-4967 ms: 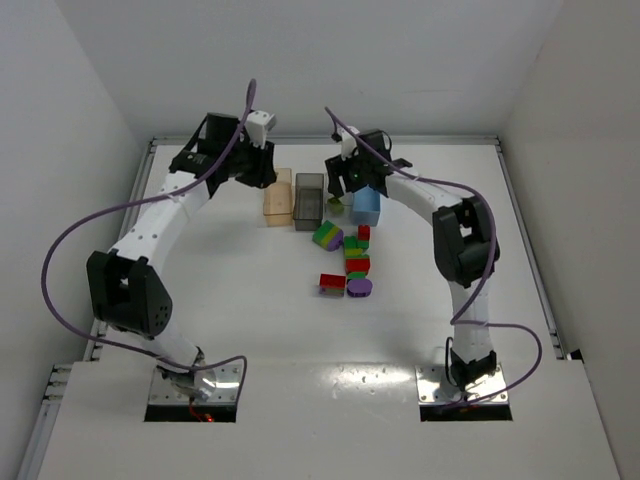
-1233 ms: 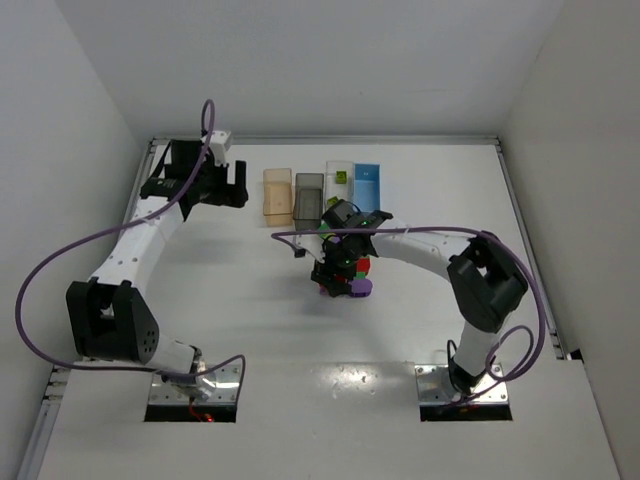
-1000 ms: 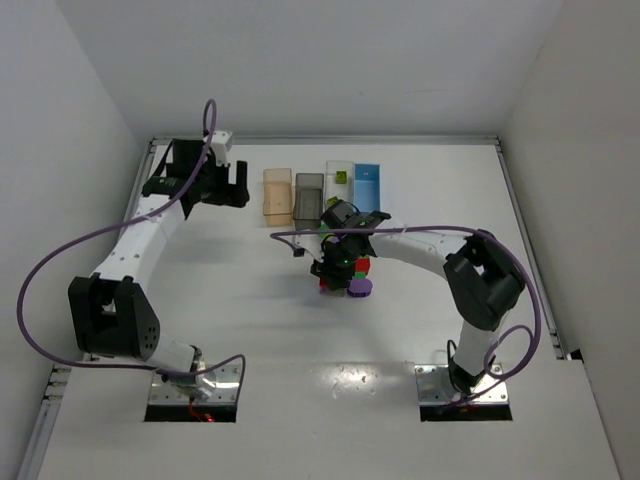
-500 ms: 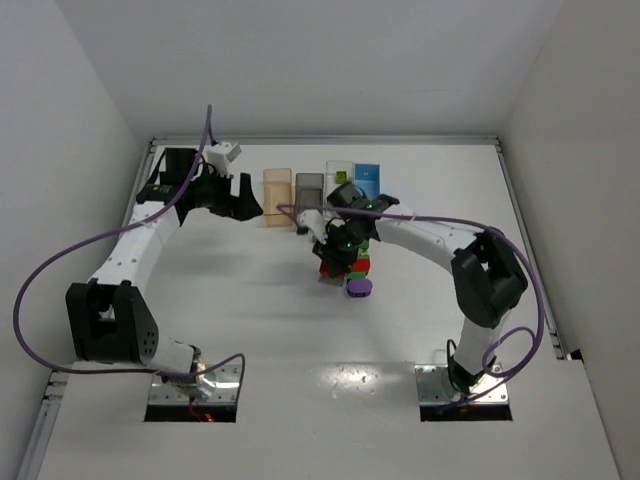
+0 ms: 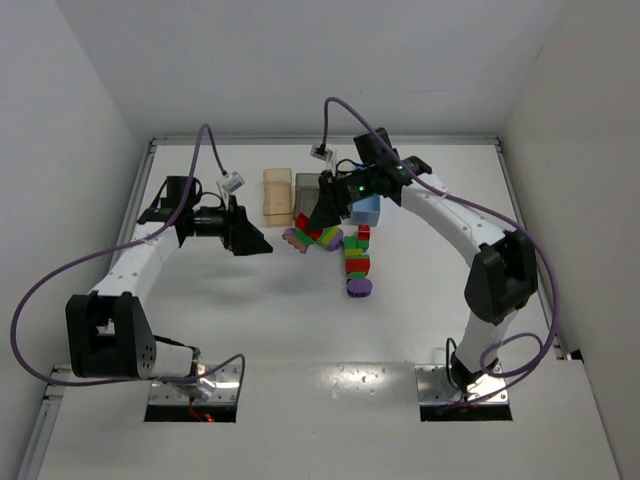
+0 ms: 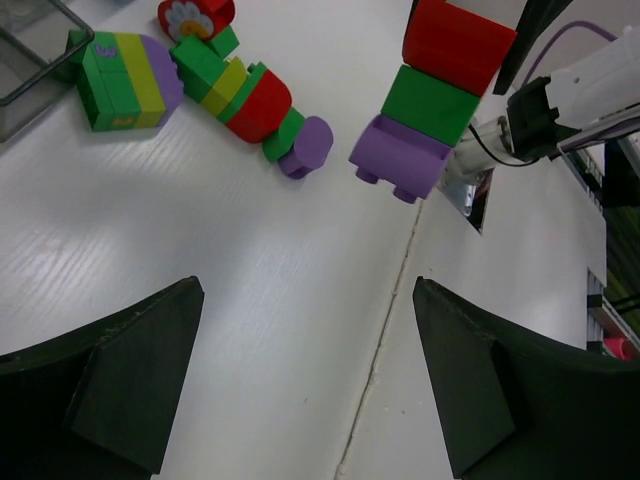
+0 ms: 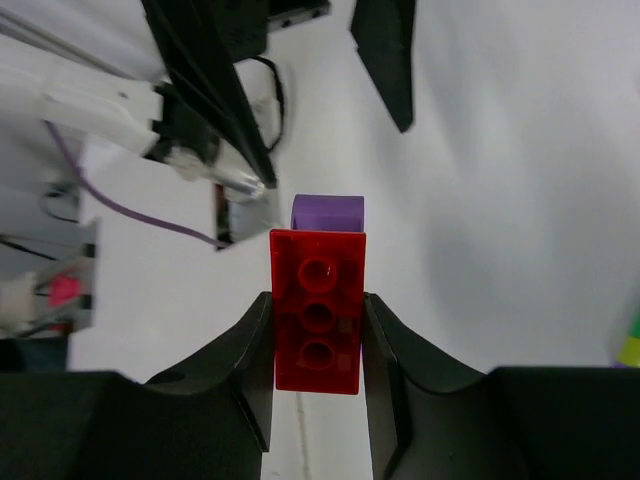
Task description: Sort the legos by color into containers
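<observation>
Having closed on the red-green-purple lego stack [image 6: 432, 95], the right end effector [image 7: 318, 330] has raised it off the tabletop [image 5: 250, 300] near the containers [image 5: 277, 195]. The left end effector [image 6: 305, 290] faces it wide open and empty, likely to split the colours.

A white table [image 5: 250, 320] forms the floor of the cell, closed in by plain white walls [image 5: 320, 60] on three sides. A metal rail [image 5: 320, 139] runs along its far edge (others line the sides), and a thin seam [image 6: 383, 330] crosses the tabletop.
</observation>
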Motion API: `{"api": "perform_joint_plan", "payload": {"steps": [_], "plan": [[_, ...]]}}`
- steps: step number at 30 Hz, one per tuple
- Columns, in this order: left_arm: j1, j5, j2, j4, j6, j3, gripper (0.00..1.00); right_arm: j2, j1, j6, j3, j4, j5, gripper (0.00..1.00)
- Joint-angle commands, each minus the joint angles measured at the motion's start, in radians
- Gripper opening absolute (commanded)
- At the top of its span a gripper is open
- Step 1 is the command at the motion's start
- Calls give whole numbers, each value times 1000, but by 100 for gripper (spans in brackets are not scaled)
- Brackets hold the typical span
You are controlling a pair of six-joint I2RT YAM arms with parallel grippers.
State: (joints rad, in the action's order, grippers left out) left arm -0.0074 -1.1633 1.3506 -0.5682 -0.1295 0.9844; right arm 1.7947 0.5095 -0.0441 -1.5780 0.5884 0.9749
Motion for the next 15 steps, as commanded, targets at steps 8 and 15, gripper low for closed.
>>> {"api": "perform_joint_plan", "payload": {"steps": [8, 15], "plan": [[14, -156, -8, 25, -81, 76, 87, 26, -31, -318, 58, -286, 245, 17], [-31, -202, -8, 25, -51, 94, 87, 48, -31, -318, 47, -305, 254, 17]]}}
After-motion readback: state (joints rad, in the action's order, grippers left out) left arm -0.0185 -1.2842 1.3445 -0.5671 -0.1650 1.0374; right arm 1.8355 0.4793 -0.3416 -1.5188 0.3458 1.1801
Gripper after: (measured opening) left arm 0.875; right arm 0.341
